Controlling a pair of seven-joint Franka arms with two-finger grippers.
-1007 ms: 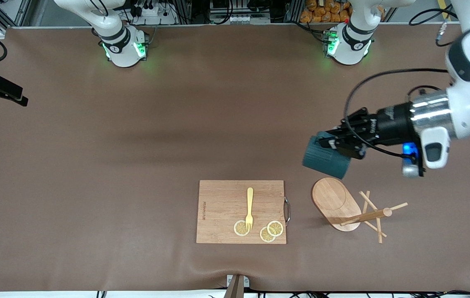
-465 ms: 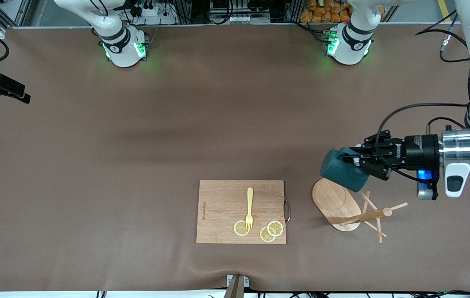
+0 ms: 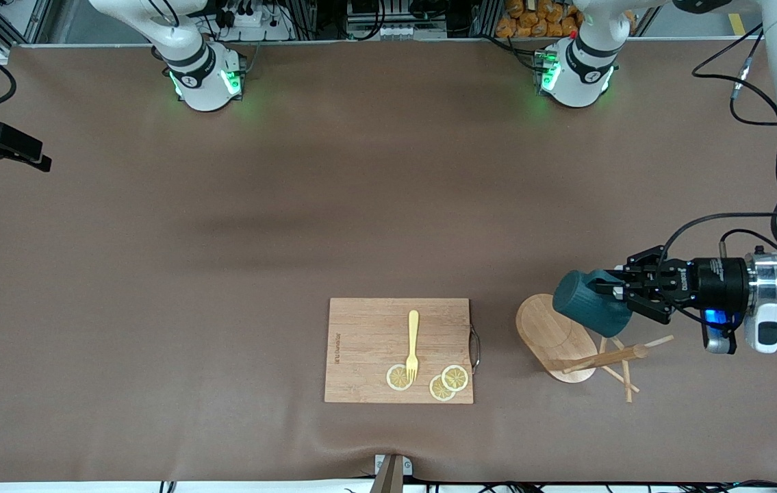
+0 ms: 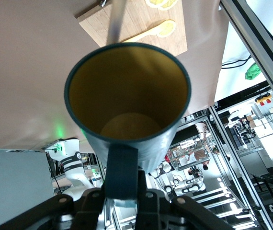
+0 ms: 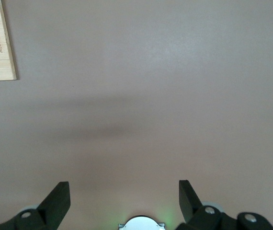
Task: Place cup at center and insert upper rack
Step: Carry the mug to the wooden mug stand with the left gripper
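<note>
The dark teal ribbed cup (image 3: 590, 305) hangs on its side, its mouth turned toward the left arm's end of the table. My left gripper (image 3: 619, 291) is shut on its loop handle. The cup is over the edge of the mug tree's oval base (image 3: 547, 330), close to the stem top (image 3: 641, 351) and the thin pegs of the upper rack (image 3: 659, 340). The left wrist view looks into the cup's yellowish inside (image 4: 127, 96), with the left gripper (image 4: 122, 194) clamped on the handle. My right gripper (image 5: 124, 189) waits open over bare table at the right arm's end.
A wooden cutting board (image 3: 367, 322) lies near the front edge at mid-table, beside the mug tree. On it are a yellow fork (image 3: 413, 346) and lemon slices (image 3: 448, 382). A metal handle (image 3: 475, 348) sticks out on the board's side that faces the tree.
My left gripper has carried the cup down toward the mug tree and toward the left arm's end. The right gripper has barely shifted.
</note>
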